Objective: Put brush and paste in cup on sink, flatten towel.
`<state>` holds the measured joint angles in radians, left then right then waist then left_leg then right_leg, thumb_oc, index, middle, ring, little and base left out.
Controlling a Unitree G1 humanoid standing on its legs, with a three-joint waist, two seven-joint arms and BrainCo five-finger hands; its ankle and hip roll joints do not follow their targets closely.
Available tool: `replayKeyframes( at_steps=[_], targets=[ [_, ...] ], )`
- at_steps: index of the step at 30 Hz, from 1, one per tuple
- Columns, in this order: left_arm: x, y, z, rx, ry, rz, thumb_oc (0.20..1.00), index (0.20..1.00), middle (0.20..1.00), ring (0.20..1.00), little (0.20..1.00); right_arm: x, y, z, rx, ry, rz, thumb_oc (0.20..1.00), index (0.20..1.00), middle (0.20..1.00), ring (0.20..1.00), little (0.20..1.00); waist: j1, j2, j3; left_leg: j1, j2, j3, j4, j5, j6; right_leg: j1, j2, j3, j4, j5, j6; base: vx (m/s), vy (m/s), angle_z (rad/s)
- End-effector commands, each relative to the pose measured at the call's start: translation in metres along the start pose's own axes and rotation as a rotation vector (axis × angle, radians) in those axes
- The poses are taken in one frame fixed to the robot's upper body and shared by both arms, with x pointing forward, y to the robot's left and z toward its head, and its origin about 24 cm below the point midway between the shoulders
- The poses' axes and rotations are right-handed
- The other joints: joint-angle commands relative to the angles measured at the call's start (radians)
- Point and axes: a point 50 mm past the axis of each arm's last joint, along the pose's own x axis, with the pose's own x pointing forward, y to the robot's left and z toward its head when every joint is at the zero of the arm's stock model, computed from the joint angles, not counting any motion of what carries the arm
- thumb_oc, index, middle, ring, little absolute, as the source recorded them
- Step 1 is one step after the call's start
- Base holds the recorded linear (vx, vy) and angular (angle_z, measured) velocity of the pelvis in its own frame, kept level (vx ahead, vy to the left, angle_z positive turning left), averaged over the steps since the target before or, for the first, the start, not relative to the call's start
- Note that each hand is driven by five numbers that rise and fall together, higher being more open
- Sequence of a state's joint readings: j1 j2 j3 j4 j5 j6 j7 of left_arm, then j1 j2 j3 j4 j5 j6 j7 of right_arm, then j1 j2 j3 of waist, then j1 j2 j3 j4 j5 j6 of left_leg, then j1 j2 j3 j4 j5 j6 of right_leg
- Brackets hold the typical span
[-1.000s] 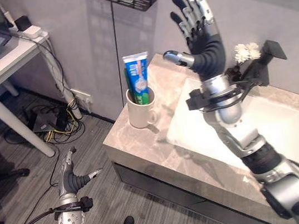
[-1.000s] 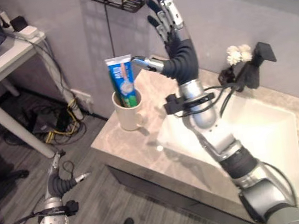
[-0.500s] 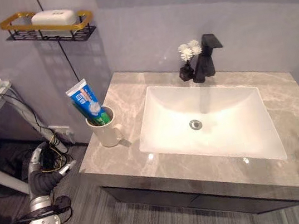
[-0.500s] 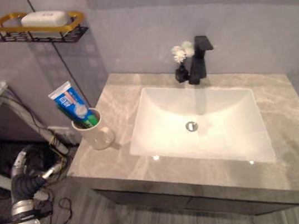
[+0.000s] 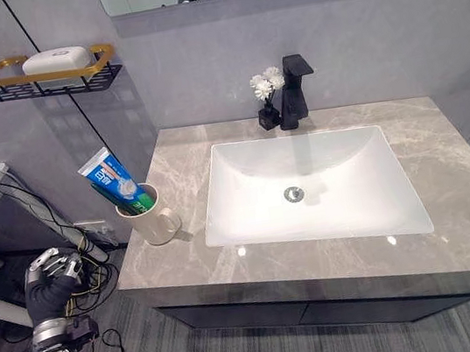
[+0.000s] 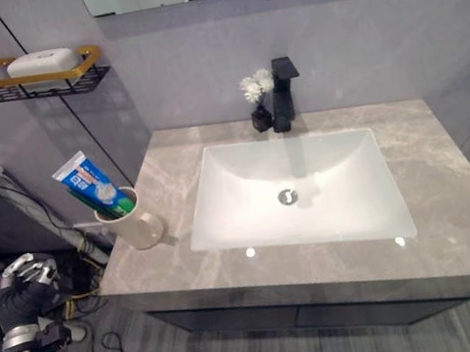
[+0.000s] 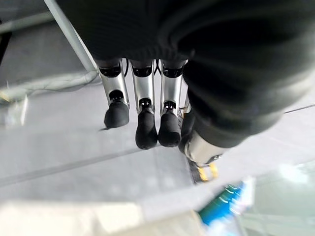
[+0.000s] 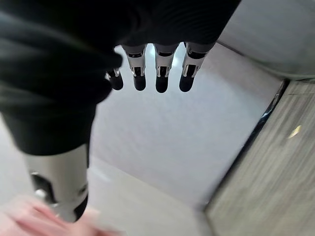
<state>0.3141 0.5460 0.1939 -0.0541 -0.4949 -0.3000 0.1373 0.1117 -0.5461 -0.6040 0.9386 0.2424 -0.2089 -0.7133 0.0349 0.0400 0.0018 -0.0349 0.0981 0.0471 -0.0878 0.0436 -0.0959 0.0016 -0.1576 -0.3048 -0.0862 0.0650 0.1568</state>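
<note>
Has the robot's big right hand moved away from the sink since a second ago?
Yes. A second ago it was raised over the countertop beside the cup; now it hangs off the countertop, by a wall panel, as the right wrist view shows its fingers.

Right hand (image 8: 147,73) down, seemingly off the sink (image 5: 307,187)

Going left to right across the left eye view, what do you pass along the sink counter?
left hand → toothpaste tube in the cup → sink basin, with the white flowers then the black faucet behind it.

toothpaste (image 6: 88,185) leaning in cup (image 6: 133,224), countertop (image 6: 451,197)
</note>
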Motion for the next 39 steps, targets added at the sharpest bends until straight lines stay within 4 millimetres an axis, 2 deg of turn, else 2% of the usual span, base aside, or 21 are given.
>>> replayKeyframes(
  at_steps=[1,2,5,6,7,8,9,10,12,14,20,23,28,33,39],
  targets=[
    [0.013,-0.007,0.035,-0.058,-0.180,-0.105,0.200,0.200,0.200,0.200,0.200,-0.006,0.013,-0.012,0.042,0.091,0.074,1.000,1.000,1.000,1.000,1.000,-0.007,-0.009,-0.003,-0.076,0.025,-0.041,0.001,0.054,-0.007,0.050,-0.045,0.062,-0.001,0.015,0.024,-0.04,-0.017,0.01],
    [0.013,-0.009,0.034,-0.067,-0.167,-0.143,0.200,0.200,0.200,0.200,0.200,-0.024,0.022,-0.043,-0.023,0.206,0.179,1.000,1.000,1.000,1.000,1.000,-0.005,0.000,0.002,-0.076,0.025,-0.040,0.001,0.058,-0.008,0.049,-0.043,0.060,-0.001,0.015,0.022,0.00,0.000,0.00],
    [0.014,-0.016,0.034,-0.119,-0.146,-0.212,0.200,0.200,0.200,0.200,0.200,-0.052,0.029,-0.085,-0.184,0.357,0.379,1.000,1.000,1.000,1.000,1.000,0.002,0.008,0.010,-0.077,0.026,-0.040,0.001,0.066,-0.011,0.051,-0.039,0.056,-0.001,0.015,0.018,-0.01,-0.011,0.00],
    [0.014,-0.015,0.034,-0.119,-0.146,-0.211,0.200,0.200,0.200,0.200,0.200,-0.052,0.029,-0.085,-0.183,0.357,0.382,1.000,1.000,1.000,1.000,1.000,0.000,0.008,0.010,-0.076,0.026,-0.040,0.001,0.066,-0.011,0.051,-0.039,0.056,-0.001,0.014,0.017,-0.01,-0.033,0.00],
    [0.014,-0.017,0.035,-0.136,-0.142,-0.235,0.200,0.200,0.200,0.200,0.200,-0.067,0.039,-0.093,-0.244,0.370,0.500,1.000,1.000,1.000,1.000,1.000,0.005,0.011,0.015,-0.071,0.027,-0.039,0.001,0.065,-0.014,0.055,-0.037,0.057,-0.001,0.011,0.016,0.00,0.000,0.00],
    [0.013,-0.016,0.035,-0.145,-0.139,-0.242,0.200,0.200,0.200,0.200,0.200,-0.069,0.040,-0.094,-0.243,0.375,0.526,1.000,1.000,1.000,1.000,1.000,0.003,0.014,0.015,-0.076,0.027,-0.039,0.001,0.071,-0.014,0.051,-0.037,0.057,-0.001,0.015,0.015,0.00,0.000,0.00],
    [0.012,-0.017,0.034,-0.151,-0.130,-0.257,0.200,0.200,0.200,0.200,0.200,-0.077,0.042,-0.100,-0.304,0.368,0.583,1.000,1.000,1.000,1.000,1.000,0.004,0.018,0.017,-0.077,0.028,-0.040,0.001,0.073,-0.015,0.051,-0.037,0.057,-0.001,0.015,0.014,0.00,0.000,0.00],
    [0.010,-0.016,0.031,-0.120,-0.103,-0.287,0.200,0.200,0.200,0.200,0.200,-0.095,0.052,-0.108,-0.423,0.325,0.753,1.000,1.000,1.000,1.000,1.000,0.010,0.023,0.019,-0.074,0.028,-0.038,0.001,0.077,-0.017,0.050,-0.036,0.057,-0.001,0.017,0.013,0.00,0.000,0.00],
    [0.007,-0.017,0.032,-0.116,-0.092,-0.311,0.200,0.200,0.200,0.200,0.200,-0.110,0.061,-0.111,-0.507,0.283,0.855,1.000,1.000,1.000,1.000,1.000,0.016,0.030,0.020,-0.073,0.029,-0.037,0.001,0.079,-0.018,0.050,-0.036,0.058,-0.001,0.017,0.013,0.00,0.000,0.00],
    [0.005,-0.015,0.029,-0.076,-0.072,-0.329,0.200,0.200,0.200,0.200,0.200,-0.121,0.070,-0.109,-0.577,0.209,0.948,1.000,1.000,1.000,1.000,1.000,0.019,0.036,0.021,-0.070,0.031,-0.035,0.001,0.081,-0.020,0.049,-0.035,0.061,-0.001,0.015,0.012,0.00,0.000,0.00],
    [0.001,-0.013,0.020,0.017,0.001,-0.390,0.200,0.200,0.200,0.200,0.200,-0.147,0.090,-0.105,-0.641,0.108,1.091,1.000,1.000,1.000,1.000,1.000,0.030,0.046,0.018,-0.072,0.033,-0.033,0.001,0.086,-0.022,0.047,-0.033,0.060,-0.001,0.013,0.013,0.00,0.000,0.00],
    [0.000,-0.010,0.010,0.040,0.038,-0.363,0.200,0.200,0.200,0.200,0.200,-0.152,0.094,-0.102,-0.658,0.058,1.131,1.000,1.000,1.000,1.000,1.000,0.032,0.046,0.018,-0.073,0.034,-0.035,0.001,0.087,-0.022,0.045,-0.032,0.061,-0.001,0.013,0.012,0.00,0.000,0.00],
    [-0.005,-0.006,-0.008,0.050,0.122,-0.333,0.200,0.200,0.200,0.200,0.200,-0.146,0.088,-0.105,-0.561,0.161,1.041,1.000,1.000,1.000,1.000,1.000,0.025,0.048,0.021,-0.073,0.033,-0.036,0.001,0.085,-0.022,0.043,-0.030,0.057,-0.001,0.012,0.012,0.00,0.000,0.00],
    [-0.007,-0.005,-0.015,0.050,0.160,-0.340,0.200,0.200,0.200,0.200,0.200,-0.137,0.079,-0.110,-0.566,0.204,0.982,1.000,1.000,1.000,1.000,1.000,0.019,0.048,0.025,-0.073,0.035,-0.031,0.001,0.080,-0.023,0.039,-0.030,0.061,-0.001,0.013,0.014,0.00,0.000,0.00],
    [-0.006,-0.006,-0.023,0.048,0.185,-0.328,0.200,0.200,0.200,0.200,0.200,-0.139,0.079,-0.113,-0.553,0.234,0.965,1.000,1.000,1.000,1.000,1.000,0.014,0.048,0.028,-0.073,0.038,-0.017,0.001,0.077,-0.024,0.030,-0.034,0.069,-0.001,0.016,0.017,0.00,0.000,0.00]
  ],
)
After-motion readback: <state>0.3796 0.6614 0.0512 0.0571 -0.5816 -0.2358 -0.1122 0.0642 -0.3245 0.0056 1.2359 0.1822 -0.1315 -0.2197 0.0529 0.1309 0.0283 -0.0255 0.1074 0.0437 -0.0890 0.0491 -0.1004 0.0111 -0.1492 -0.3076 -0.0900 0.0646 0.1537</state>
